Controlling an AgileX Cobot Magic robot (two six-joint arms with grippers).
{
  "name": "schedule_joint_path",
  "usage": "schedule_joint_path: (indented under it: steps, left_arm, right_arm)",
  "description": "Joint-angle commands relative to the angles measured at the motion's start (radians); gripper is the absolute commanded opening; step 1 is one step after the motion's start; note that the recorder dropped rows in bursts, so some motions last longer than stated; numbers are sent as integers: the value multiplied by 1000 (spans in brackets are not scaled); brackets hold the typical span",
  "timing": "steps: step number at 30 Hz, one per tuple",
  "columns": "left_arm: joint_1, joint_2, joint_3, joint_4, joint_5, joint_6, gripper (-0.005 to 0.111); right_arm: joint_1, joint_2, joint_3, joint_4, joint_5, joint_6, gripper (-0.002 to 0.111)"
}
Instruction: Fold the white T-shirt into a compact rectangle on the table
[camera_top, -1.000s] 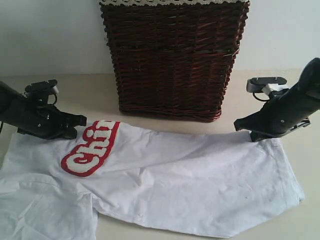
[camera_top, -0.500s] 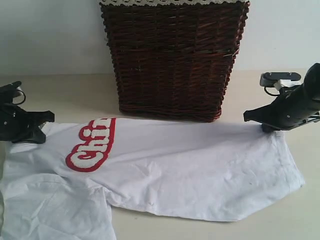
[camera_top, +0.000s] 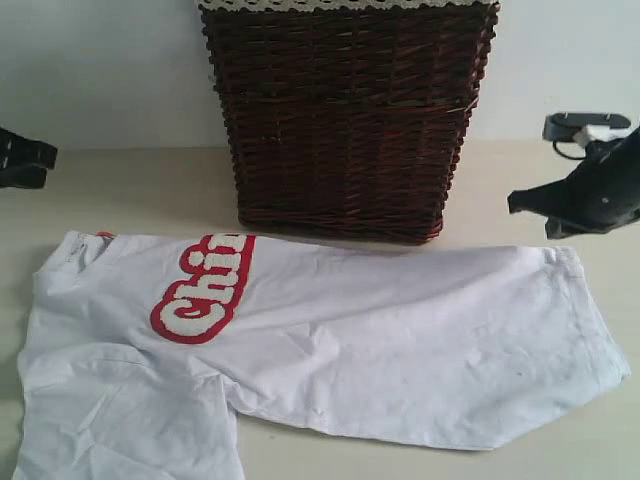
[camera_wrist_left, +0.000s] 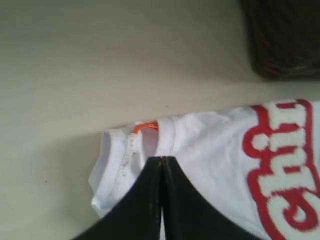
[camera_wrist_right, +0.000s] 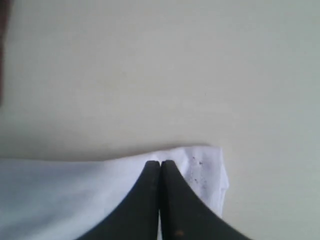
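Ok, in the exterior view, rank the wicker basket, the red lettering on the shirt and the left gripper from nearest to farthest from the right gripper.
From the right gripper:
1. wicker basket, next to it, centre back.
2. red lettering, on the white T-shirt, left of centre.
3. left gripper, at the far left edge.

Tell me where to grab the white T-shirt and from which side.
Probably its two far corners: collar end with the left tool from the left, hem corner with the right tool from the right. The white T-shirt lies flat lengthwise, edges free there.
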Motion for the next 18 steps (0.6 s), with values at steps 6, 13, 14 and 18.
schedule_joint_path:
  steps: [6,13,14,18]
  left_arm:
    - [-217,-209,98,43,294,92,0]
    - [-568,-341,329,324,292,-258,0]
    - [-626,-358,363,357,284,-300,0]
    - [-837,-406,466,368,214,-367,3]
  right_arm:
    - [-4,-348,14,130,166,-90,0]
    - [-4,-606,145,171,120,-102,0]
    - [-4,-624,158,184,118,-115,0]
    - [-4,-663,198,293,115,-211,0]
